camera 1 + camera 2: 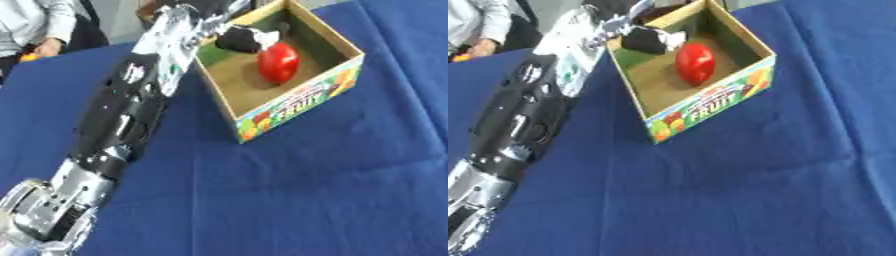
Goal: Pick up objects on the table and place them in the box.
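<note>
Left eye view: left robot hand (pixel 243 37) above box (pixel 302 100), beside red object (pixel 278 62).

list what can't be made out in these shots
- Left hand: reaches over the box; both views too blurred to read its fingers.
- Red object: contact with the hand unclear, blurred.
- Right hand: in neither view.
- Box print: only "FRUIT" readable.
</note>
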